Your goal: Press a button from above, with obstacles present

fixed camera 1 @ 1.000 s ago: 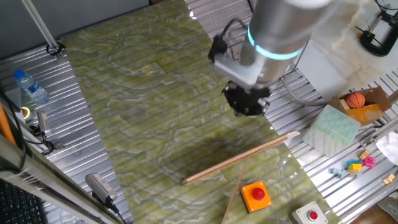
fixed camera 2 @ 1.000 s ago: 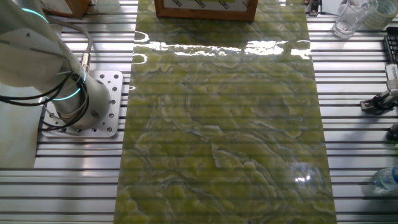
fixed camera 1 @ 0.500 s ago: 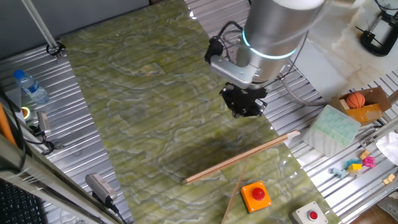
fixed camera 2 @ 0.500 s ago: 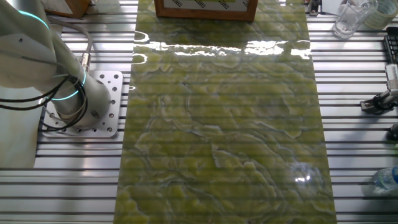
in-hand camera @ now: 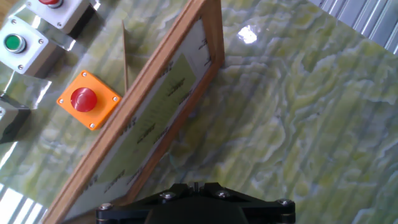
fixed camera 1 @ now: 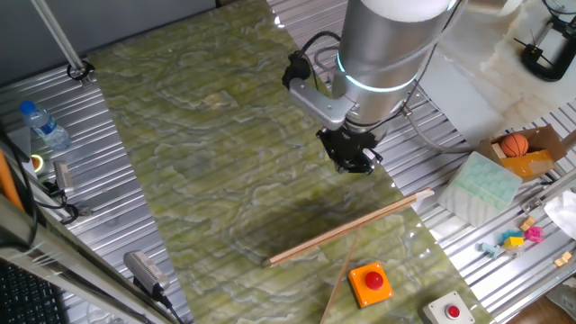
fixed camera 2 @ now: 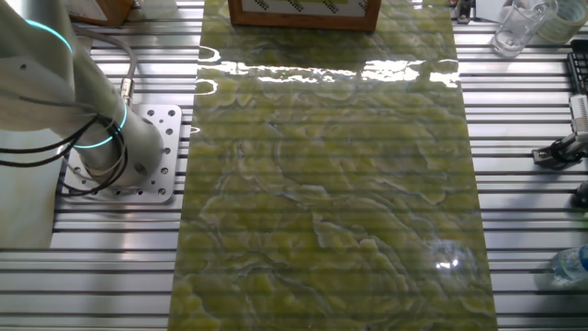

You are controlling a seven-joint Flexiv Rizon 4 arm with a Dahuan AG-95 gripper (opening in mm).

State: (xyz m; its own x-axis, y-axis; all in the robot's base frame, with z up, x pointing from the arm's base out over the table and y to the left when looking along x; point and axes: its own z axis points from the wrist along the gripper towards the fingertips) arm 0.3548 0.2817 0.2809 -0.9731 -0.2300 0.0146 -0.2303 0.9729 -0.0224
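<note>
The button (fixed camera 1: 371, 282) is an orange square box with a red cap, on the mat near the front edge. It also shows in the hand view (in-hand camera: 87, 99) at the left. A wooden picture frame stands aslant between it and my gripper (fixed camera 1: 353, 162), which hangs above the mat well behind the frame. A thin stick (fixed camera 1: 337, 288) lies left of the button. In the hand view the picture frame (in-hand camera: 143, 87) runs diagonally and the thin stick (in-hand camera: 124, 56) is beside the button. The gripper (in-hand camera: 196, 185) is shut and empty, with only a thin seam between its fingertips.
A white-grey box with a red cap (fixed camera 1: 450, 311) sits right of the button. Grey boxes with a green cap (in-hand camera: 13, 42) and a red cap (in-hand camera: 50, 3) show at the hand view's top left. A water bottle (fixed camera 1: 43, 124), green foam block (fixed camera 1: 484, 184) and toys lie off the mat.
The wrist has turned. The gripper stays above the mat behind the picture frame. The button, frame and stick have not moved.
</note>
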